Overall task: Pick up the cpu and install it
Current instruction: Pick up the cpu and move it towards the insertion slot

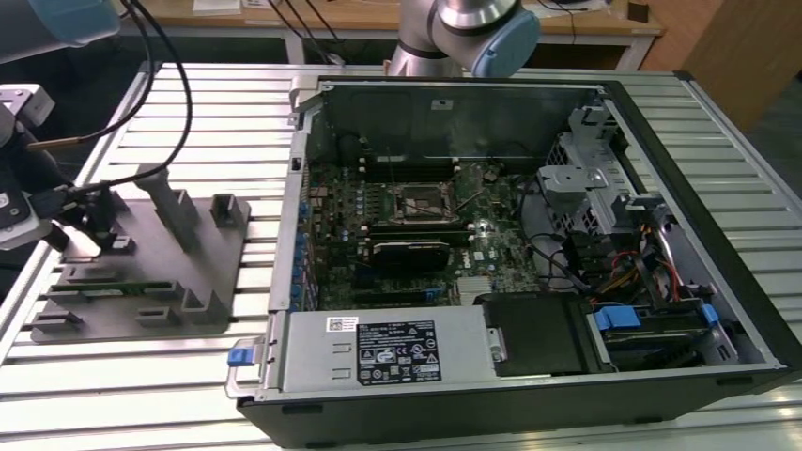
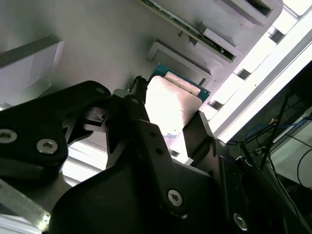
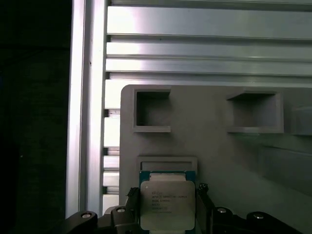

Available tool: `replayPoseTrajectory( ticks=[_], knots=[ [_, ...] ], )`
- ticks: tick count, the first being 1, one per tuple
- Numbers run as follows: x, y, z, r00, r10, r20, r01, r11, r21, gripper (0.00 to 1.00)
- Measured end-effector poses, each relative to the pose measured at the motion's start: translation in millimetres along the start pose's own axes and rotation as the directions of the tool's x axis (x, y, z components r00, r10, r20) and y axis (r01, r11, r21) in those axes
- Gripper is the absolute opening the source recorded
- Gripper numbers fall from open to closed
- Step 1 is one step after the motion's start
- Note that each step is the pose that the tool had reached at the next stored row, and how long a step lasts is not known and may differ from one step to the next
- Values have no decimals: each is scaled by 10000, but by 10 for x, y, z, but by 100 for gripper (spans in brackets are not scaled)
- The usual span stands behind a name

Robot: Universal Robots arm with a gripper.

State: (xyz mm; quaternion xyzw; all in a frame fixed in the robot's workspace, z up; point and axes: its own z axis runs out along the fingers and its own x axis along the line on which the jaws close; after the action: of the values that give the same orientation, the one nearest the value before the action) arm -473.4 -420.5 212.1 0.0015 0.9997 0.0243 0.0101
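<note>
In both wrist views the jaws stand narrow, closed on the cpu (image 3: 167, 207) (image 2: 168, 102), with one black finger (image 3: 132, 199) pressed to each of two opposite edges; the silvery lid faces the first wrist view's camera, with a thin green rim around it; the chip sits at a shallow framed pocket (image 3: 168, 162) of the grey fixture plate (image 3: 214, 146), and I cannot tell whether it has left the plate's surface.

In the exterior view the arm's wrist (image 1: 25, 193) hangs over that fixture plate (image 1: 138, 277), which lies on the slatted aluminium counter (image 1: 213, 103) at 9 o'clock of the open computer case (image 1: 701, 141); inside the case the black cpu socket (image 1: 420, 202) sits mid-motherboard; the grey power supply (image 1: 376, 352) with its white label lies at 6 o'clock of the socket.
</note>
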Motion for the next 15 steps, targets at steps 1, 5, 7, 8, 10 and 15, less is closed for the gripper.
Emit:
replayPoseTrajectory(
  ticks=[1,5,7,8,10,15],
  knots=[
    [0,1,-16,10000,0,1,0,10000,0,54],
    [-2,5,-82,10000,0,0,0,10000,0,54],
    [-2,8,-116,10000,0,0,0,10000,0,54],
    [-3,10,-134,10000,0,0,0,10000,0,54],
    [-3,13,-169,10000,0,1,0,10000,0,54],
    [-6,20,-249,10000,0,0,0,10000,0,54]
  ],
)
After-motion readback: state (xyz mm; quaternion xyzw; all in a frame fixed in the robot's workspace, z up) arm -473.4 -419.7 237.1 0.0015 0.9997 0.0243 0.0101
